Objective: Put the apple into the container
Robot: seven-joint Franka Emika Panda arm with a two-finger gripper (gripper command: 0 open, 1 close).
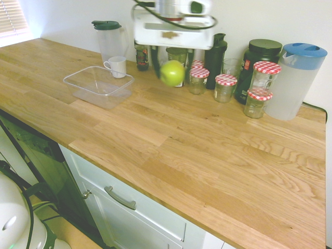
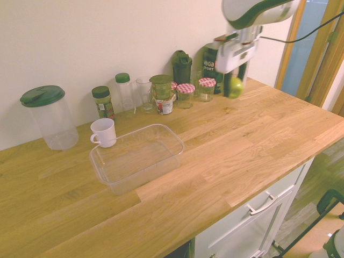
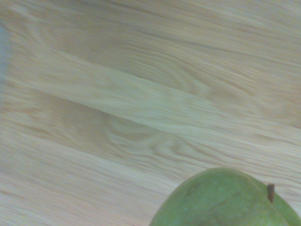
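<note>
Item: apple (image 1: 173, 73), one, clamped in your gripper (image 1: 173, 66), raised above the wooden counter (image 1: 171, 135).
Detail: well apart from your clear container (image 2: 137, 158); the sticker, perhaps, is turned from you.

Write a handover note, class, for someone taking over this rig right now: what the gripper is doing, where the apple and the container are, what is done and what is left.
Gripper: shut on the apple, held between its two fingers, up above the worktop.
Container: the clear tub stands on the worktop, open at the top, beside the white mug.
Done: the apple is grasped and lifted.
Left: carry it over to the tub, lower it inside, open the fingers and back away. I'd take care near the mug, as it stands right by the rim.
</note>
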